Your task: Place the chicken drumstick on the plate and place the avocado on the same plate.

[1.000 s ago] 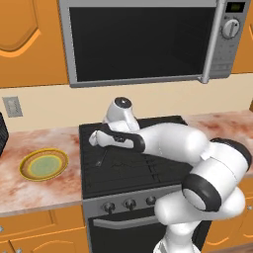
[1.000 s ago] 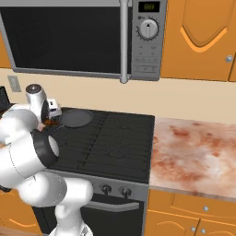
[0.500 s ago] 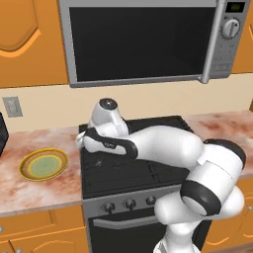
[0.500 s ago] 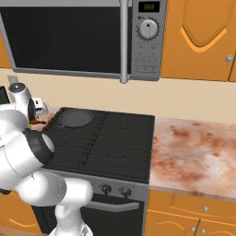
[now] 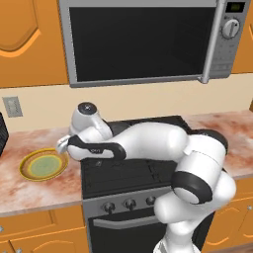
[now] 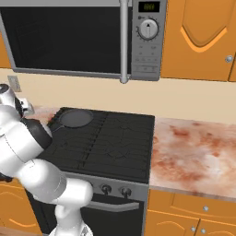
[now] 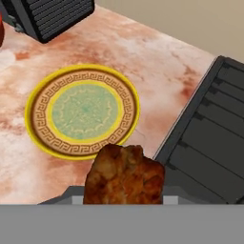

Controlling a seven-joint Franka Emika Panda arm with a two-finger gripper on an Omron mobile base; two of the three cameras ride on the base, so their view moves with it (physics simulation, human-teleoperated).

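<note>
The chicken drumstick (image 7: 125, 175), a knobbly orange-brown piece, fills the bottom of the hand view, and my gripper (image 5: 63, 144) is shut on it. The gripper hangs over the counter just left of the stove's edge, slightly right of the plate. The plate (image 5: 29, 160) lies flat on the counter with its yellow rim (image 7: 34, 97) and pale green centre bare. In the hand view the drumstick sits just short of the plate's near rim. The avocado is out of view.
A dark frying pan (image 6: 76, 118) sits on the stove's back left burner. The black stove top (image 7: 209, 143) borders the plate's counter on the right. A black ribbed appliance (image 7: 52, 14) stands beyond the plate, with a red bowl's edge (image 7: 1, 29) beside it.
The arm has swung left from above the stove to the counter beside the plate, carrying the drumstick. The grip has stayed shut.
</note>
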